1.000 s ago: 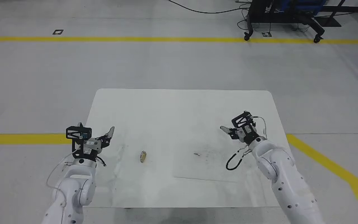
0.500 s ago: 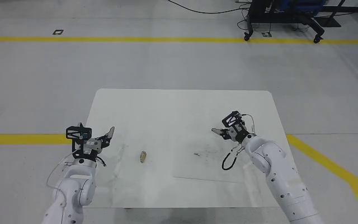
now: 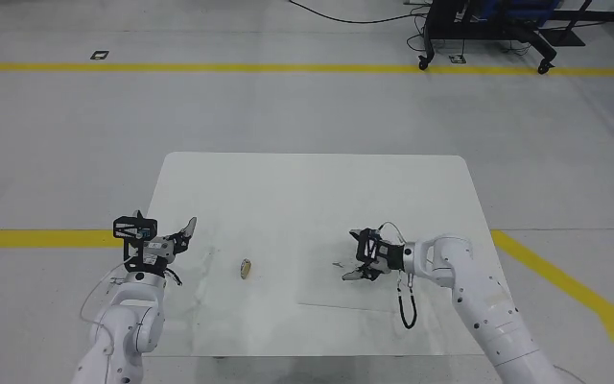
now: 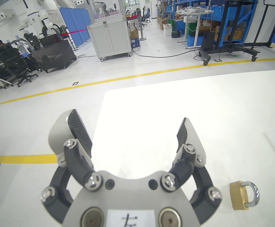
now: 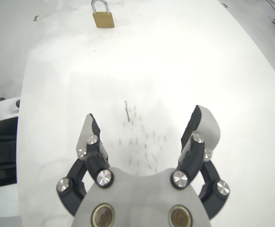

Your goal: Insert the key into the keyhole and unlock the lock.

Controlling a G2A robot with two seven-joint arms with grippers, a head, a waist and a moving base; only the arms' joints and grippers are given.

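Observation:
A small brass padlock (image 3: 246,268) with a silver shackle stands upright on the white table (image 3: 317,192), left of centre; the same padlock (image 4: 242,197) (image 5: 103,17) turns up in both wrist views. A thin silver key (image 3: 338,264) (image 5: 127,111) lies flat near the table's middle. My right gripper (image 3: 355,253) (image 5: 144,124) hovers open just right of the key, with the key a short way ahead of its fingertips. My left gripper (image 3: 163,230) (image 4: 131,126) stands open and empty at the table's left edge, with the padlock off to its side.
Scuff marks (image 5: 146,141) dot the table under the right gripper. A black cable (image 3: 407,305) loops from the right wrist over the table. Yellow floor lines (image 3: 288,67) run around the table, and a dark rack (image 3: 499,29) stands far back right.
The right arm has swung left and toward the table's middle, bringing its open gripper up to the key. The left arm, the padlock and the key have stayed put.

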